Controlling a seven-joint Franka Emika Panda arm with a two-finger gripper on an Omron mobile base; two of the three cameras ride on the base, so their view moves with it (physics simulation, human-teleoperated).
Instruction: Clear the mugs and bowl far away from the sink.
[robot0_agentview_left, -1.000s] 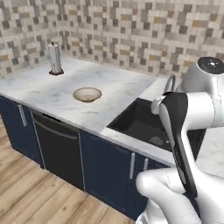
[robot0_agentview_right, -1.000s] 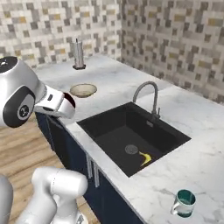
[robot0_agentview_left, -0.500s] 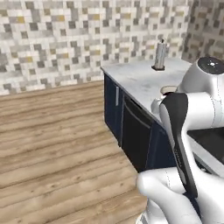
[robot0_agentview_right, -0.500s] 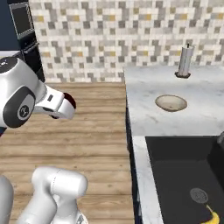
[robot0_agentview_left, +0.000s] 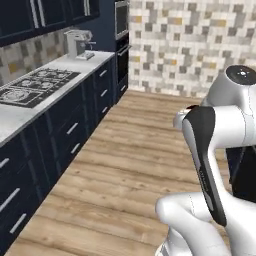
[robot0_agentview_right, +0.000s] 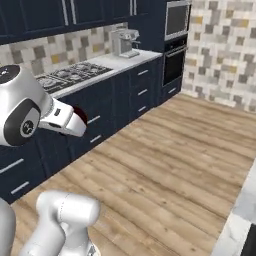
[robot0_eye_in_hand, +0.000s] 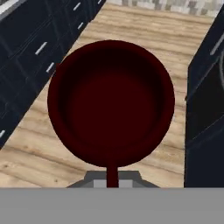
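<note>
Carrying the dark maroon pan (robot0_eye_in_hand: 111, 103) at my claw (robot0_eye_in_hand: 112, 177), I look straight down into its round open mouth in the hand view, where it hangs above the wooden floor (robot0_eye_in_hand: 144, 30). A thin maroon strip, likely the handle, runs from the pan's lower rim toward my claw, but the finger tips themselves are hidden behind the pan, so I cannot tell whether the claw is clamped or how far apart the jaws stand. In the right base view a small patch of the same maroon pan (robot0_agentview_right: 80, 115) shows at the end of my forearm, held up in the air in front of the dark navy cabinets (robot0_agentview_right: 115, 100). In the left base view only a sliver of maroon (robot0_agentview_left: 192, 107) peeks over my arm.

Around me is the other side of the kitchen. A long pale bench (robot0_agentview_right: 117, 61) runs along the navy cabinet row and carries a black gas cooktop (robot0_agentview_right: 70, 75) and, further along, a silvery coffee machine (robot0_agentview_right: 123, 42). Beyond it, a built-in oven (robot0_agentview_right: 176, 30) sits in a tall dark unit beside the mosaic tiled wall (robot0_agentview_right: 225, 55). At the lower right of the right base view, a corner of a marble bench (robot0_agentview_right: 240, 220) shows.
</note>
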